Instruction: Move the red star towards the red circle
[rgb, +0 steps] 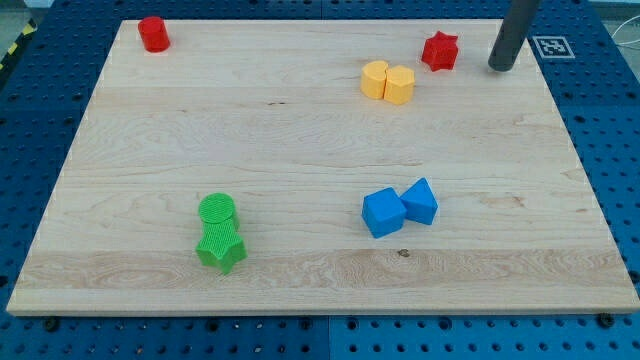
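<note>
The red star (439, 51) is sitting near the top right corner of the wooden board (300, 140), close to the view's top edge. My tip (500, 67) is resting just to the star's right, near it but apart, with a strip of bare wood showing between them; the arm is carrying no claw, only a straight dark rod, so there is nothing to be wide, narrow or holding. The red circle (153, 33) is standing far across the board in the top left corner, well apart from the star. Two yellow blocks (387, 82) are touching each other just left of and below the star. Two blue blocks (399, 208) are lying together lower down, right of centre. Two green blocks (219, 233) are sitting pressed together toward the bottom left.
</note>
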